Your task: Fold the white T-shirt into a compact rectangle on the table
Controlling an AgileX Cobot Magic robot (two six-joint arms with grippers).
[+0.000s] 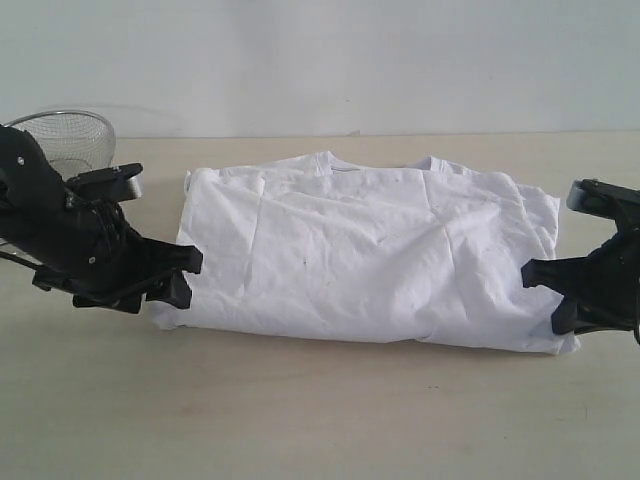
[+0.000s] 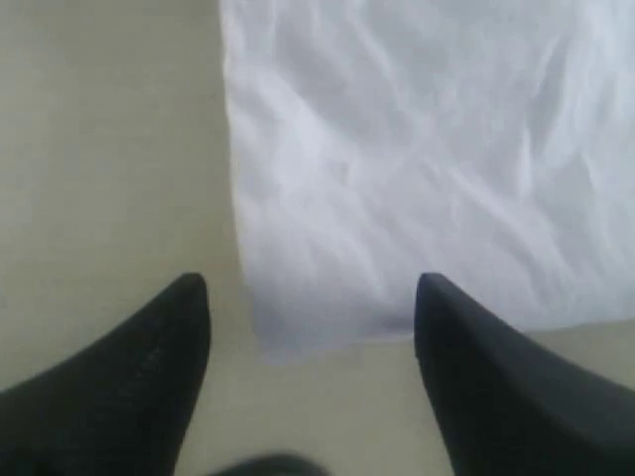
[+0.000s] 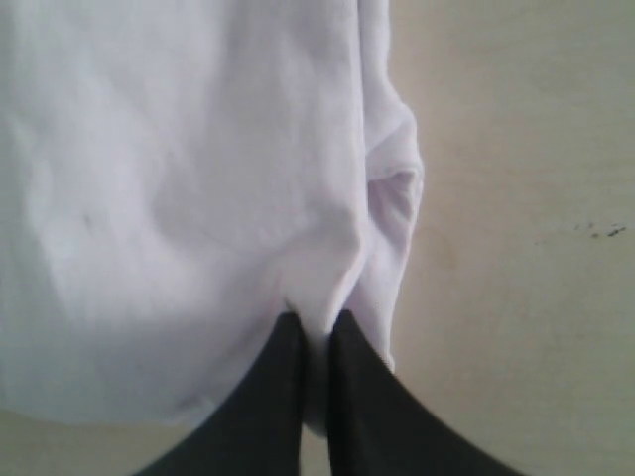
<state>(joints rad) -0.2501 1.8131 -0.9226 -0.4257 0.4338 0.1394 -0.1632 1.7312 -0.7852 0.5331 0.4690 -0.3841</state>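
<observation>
White shirt (image 1: pixel 370 260): right end effector (image 3: pixel 316 322) pinches its edge, left end effector (image 2: pixel 310 288) stands wide, empty. A one-sided pull may skew the fold.

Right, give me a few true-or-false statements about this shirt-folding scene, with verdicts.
1. The left gripper is open and holds nothing. True.
2. The right gripper is spread wide over bare wood. False: its jaws are pinched shut on the edge of the white T-shirt.
3. The shirt hangs in the air. False: it lies flat on the table.
4. A wire-mesh basket sits at the far left of the exterior view. True.
5. Red lettering shows on the shirt's upper face. False: only plain white cloth shows.
</observation>
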